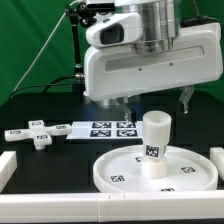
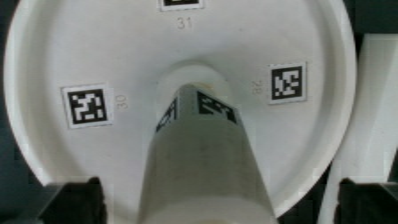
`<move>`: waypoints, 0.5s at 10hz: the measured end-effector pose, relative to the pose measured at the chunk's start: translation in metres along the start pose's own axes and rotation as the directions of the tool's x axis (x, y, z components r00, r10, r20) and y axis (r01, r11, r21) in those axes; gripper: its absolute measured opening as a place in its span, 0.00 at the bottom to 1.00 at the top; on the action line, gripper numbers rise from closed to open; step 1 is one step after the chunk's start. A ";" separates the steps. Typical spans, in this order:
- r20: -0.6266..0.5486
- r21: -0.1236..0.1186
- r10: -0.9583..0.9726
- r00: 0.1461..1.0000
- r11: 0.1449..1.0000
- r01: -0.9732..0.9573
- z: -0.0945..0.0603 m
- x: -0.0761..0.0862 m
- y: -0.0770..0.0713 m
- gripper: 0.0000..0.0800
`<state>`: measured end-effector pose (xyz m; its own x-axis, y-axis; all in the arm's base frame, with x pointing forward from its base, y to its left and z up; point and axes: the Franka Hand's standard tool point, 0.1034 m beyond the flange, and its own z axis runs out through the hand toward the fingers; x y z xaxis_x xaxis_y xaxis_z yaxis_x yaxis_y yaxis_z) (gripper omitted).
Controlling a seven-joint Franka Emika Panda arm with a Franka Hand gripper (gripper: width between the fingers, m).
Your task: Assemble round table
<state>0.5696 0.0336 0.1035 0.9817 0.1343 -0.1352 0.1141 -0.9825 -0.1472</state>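
Note:
The large rimmed round disc lies flat on the black table, towards the exterior view's right. The thick short cylinder stands upright on the disc's middle. My gripper hangs just above the cylinder's top, open and empty. In the wrist view the cylinder runs up between my two dark fingers, which stand apart from its sides, with the tagged disc around it. The small cross-shaped piece lies loose at the exterior view's left.
The marker board lies flat behind the disc. White border rails run along the front, the left and the right. A green backdrop and cables stand behind the arm.

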 end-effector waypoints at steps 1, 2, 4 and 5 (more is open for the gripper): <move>0.063 0.009 -0.033 0.997 0.999 0.032 0.001 0.003 0.001 0.81; 0.085 0.019 -0.055 0.995 0.998 0.054 0.002 0.011 0.002 0.81; 0.063 0.014 -0.089 0.994 0.996 0.089 0.000 0.018 0.000 0.81; 0.059 0.014 -0.105 0.993 0.994 0.104 0.001 0.019 0.002 0.81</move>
<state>0.5885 0.0339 0.0997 0.9536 0.2437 -0.1766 0.2134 -0.9613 -0.1741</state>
